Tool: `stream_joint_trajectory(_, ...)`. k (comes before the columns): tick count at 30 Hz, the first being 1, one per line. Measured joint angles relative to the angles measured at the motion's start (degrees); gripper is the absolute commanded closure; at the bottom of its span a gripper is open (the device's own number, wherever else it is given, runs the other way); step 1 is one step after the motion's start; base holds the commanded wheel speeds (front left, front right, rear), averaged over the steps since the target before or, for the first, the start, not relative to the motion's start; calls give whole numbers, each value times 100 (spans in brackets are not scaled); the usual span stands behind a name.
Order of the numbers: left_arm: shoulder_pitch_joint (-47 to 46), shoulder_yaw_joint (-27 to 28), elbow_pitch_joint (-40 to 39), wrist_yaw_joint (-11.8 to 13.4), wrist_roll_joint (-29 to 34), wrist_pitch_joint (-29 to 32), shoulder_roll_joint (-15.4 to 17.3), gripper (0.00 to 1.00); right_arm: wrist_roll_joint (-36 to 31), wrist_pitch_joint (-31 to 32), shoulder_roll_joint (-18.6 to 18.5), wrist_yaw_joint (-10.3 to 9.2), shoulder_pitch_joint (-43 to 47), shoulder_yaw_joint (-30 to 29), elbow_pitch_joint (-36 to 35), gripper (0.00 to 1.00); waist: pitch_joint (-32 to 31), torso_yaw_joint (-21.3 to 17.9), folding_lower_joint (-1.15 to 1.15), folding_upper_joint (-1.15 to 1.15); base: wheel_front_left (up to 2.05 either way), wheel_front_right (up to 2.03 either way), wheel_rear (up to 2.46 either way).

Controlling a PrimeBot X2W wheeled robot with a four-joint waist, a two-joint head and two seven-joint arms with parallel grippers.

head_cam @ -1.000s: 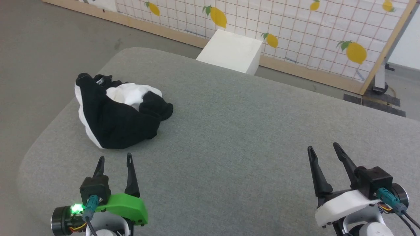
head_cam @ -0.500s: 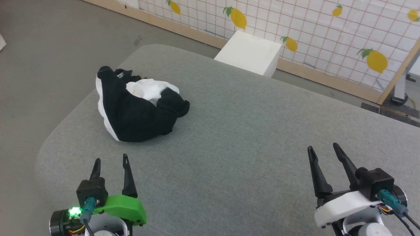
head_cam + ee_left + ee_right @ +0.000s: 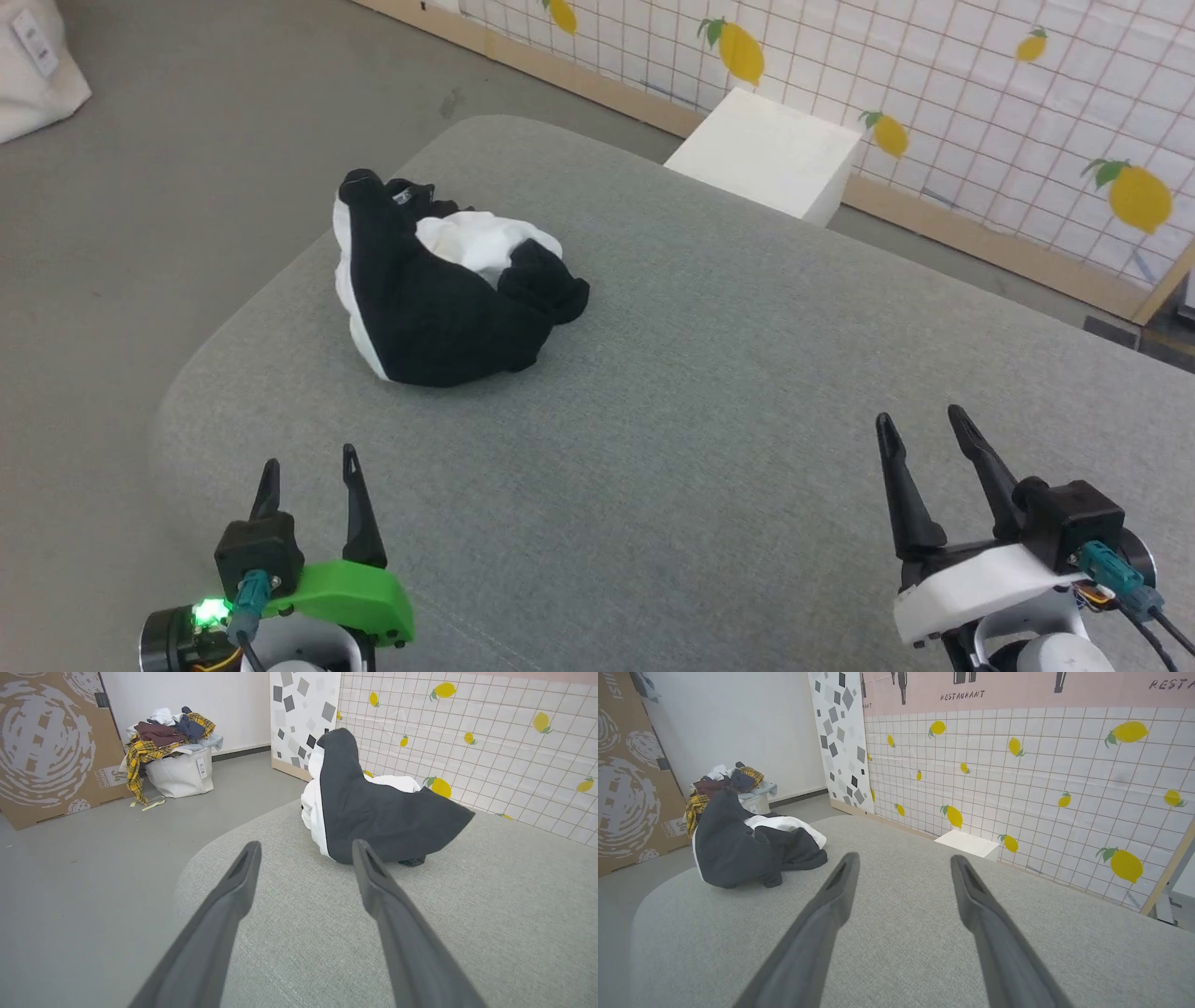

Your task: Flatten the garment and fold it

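Shirt [image 3: 439, 308] first: it sits in a lumpy heap, not flat. Mostly black cloth shows, with white cloth poking out on top and along the left edge. In the head view its long way runs on a slant, from far left to near right. 1 black tip stands up at the far left end. In the left wrist view a black flap sticks out to the right and ends in a point.

The heap lies on the grey table [image 3: 709, 392], near the far left corner. It is ahead of the left gripper [image 3: 310, 456] and a little to the right of it, with bare table between them. The right gripper [image 3: 917, 414] is well apart from the shirt, over by the near right side. Nothing touches the shirt but the table.

Both grippers hold nothing. Each has its 2 dark fingers spread, with a clear gap between the tips. A green light glows on the left wrist.

The table top is soft grey cloth with round corners. Around it is a plain grey floor [image 3: 187, 140]. A white box [image 3: 761, 149] stands behind the table, near a wall [image 3: 1027, 84] with red grid lines and yellow lemons. In the left wrist view, a white bag [image 3: 180, 772] piled with clothes sits on the floor, beside a big brown board [image 3: 51, 742] with white swirls.
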Motion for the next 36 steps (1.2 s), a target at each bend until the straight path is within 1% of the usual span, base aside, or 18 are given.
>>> stream_joint_trajectory(10, -1, -81, 96, 115, -135, -130, 63, 0, 64, -101, 1, 0, -20, 20, 42, 0, -13, 314, 0, 0, 0, 0, 0)
stream_joint_trajectory(23, -1, -135, 192, 353, -277, -282, 111, 0, 152, -183, 3, 0, -29, 35, 97, 0, -9, 676, 0, 0, 0, 0, 0)
stream_joint_trajectory(33, -6, -104, 170, 393, -364, -298, 162, 0, 148, -162, 7, 0, -51, 89, 69, 0, 35, 594, 0, 0, 0, 0, 0)
stream_joint_trajectory(36, -213, -102, 240, 243, -470, -266, 202, 0, 107, -77, 8, 0, -104, 102, -13, 0, 126, 529, -1, 0, 0, 0, 0)
